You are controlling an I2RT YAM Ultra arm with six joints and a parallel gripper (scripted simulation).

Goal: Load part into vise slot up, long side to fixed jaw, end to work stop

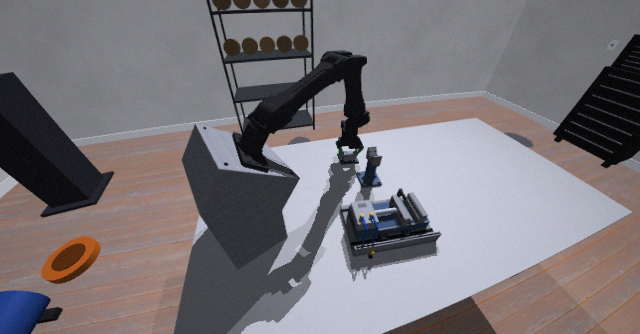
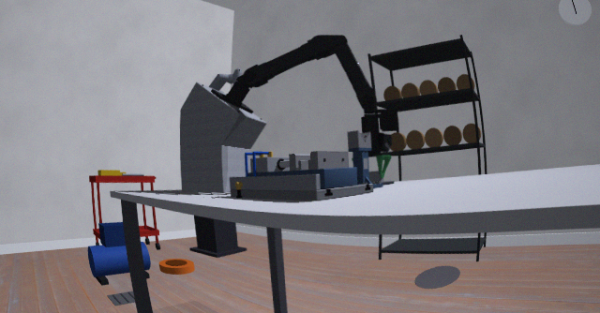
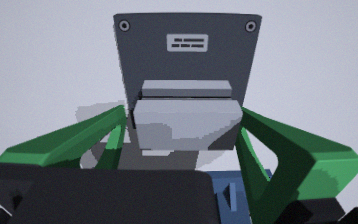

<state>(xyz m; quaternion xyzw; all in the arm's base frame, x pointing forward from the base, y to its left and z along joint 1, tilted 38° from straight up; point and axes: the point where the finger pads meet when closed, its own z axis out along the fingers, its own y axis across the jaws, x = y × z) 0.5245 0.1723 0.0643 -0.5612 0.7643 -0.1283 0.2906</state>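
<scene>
The part, a light grey block, sits on the dark infeed plate. A dark groove runs lengthwise near its far side in the wrist view; whether this slot faces up is unclear. My gripper is open, its green fingers low at either end of the part, with little room beside it. The vise stands open, with its fixed jaw beyond the moving jaw. The low bars and work stop are not clear. The V-block tops a blue stand.
The V-block stand's blue base is close beside the infeed plate, between it and the vise. The air cylinder with blue hoses is at the vise's near-arm end. A grey rail runs along the vise's front.
</scene>
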